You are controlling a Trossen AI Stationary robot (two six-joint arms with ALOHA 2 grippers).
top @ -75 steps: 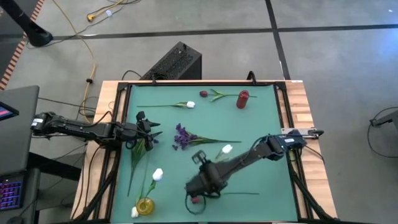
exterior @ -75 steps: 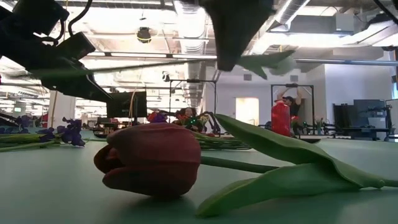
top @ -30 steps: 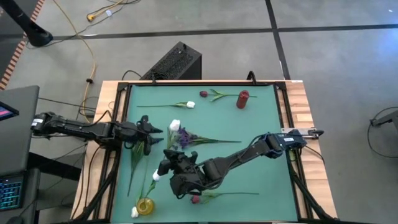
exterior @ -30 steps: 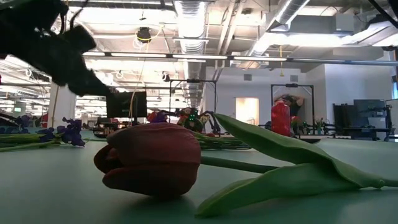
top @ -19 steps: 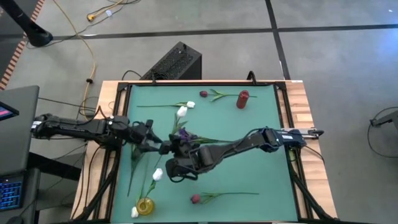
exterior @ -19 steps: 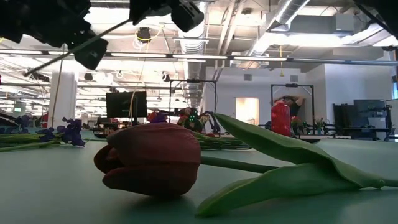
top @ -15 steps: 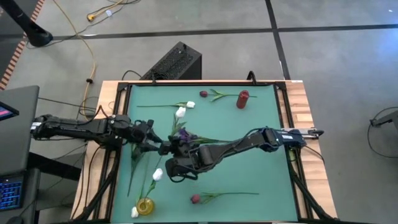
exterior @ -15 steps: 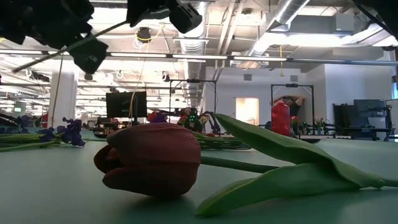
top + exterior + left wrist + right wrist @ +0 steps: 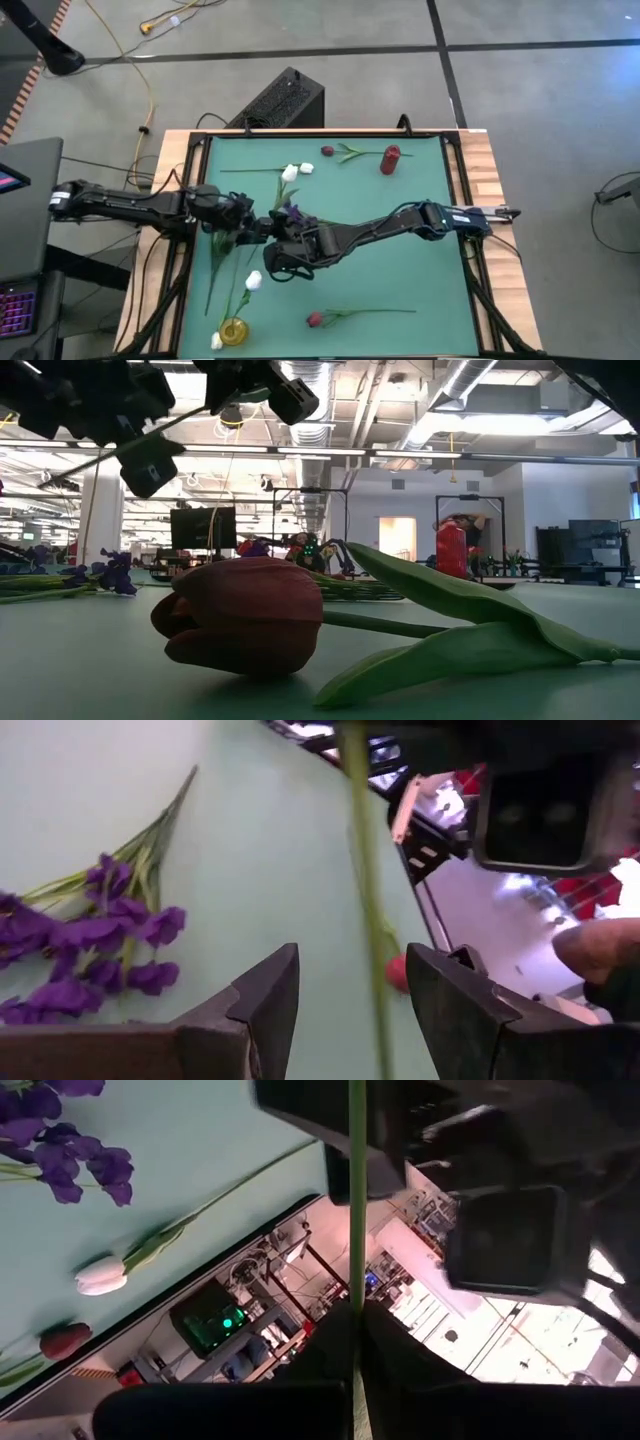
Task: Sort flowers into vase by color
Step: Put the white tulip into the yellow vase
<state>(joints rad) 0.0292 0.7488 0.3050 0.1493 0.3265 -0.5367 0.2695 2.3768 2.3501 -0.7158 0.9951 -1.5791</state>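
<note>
A white tulip (image 9: 290, 173) with a thin green stem hangs above mid-worktop (image 9: 420, 250). The right hand (image 9: 281, 236) pinches its stem; the left hand (image 9: 252, 230) gapes around it.

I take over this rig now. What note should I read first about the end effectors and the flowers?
Right end effector: shut on the stem of a white tulip, above the mat.
Left end effector: open, jaws either side of that stem.
Lying loose: purple sprig, second white tulip, red tulip in front, another by the red vase.
Yellow vase has white heads at it.
To do: probably hand over, then sort the loose ones.
</note>
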